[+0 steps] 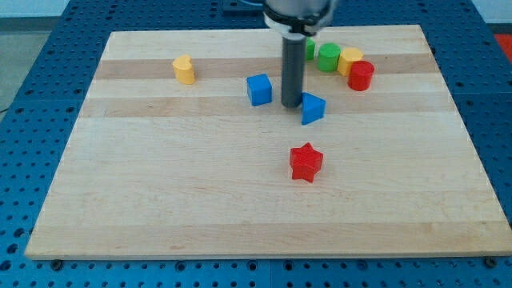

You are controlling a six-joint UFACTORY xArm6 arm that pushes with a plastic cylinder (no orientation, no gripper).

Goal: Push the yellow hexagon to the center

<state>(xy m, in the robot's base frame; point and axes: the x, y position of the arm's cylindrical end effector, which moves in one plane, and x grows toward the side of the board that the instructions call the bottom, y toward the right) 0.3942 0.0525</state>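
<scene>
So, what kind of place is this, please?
Probably a robotics lab bench: a wooden board lies on a blue perforated table, small coloured blocks such as the red star sit on it, and my tip stands between two blue blocks.

You have only one camera view. It looks from in front of the desk (160, 208) and from above, tilted down toward the far edge. The whole wooden top fits inside the frame, with a band of blue perforated base (24, 120) around it. The arm comes in from the view's top, cut off there.
</scene>
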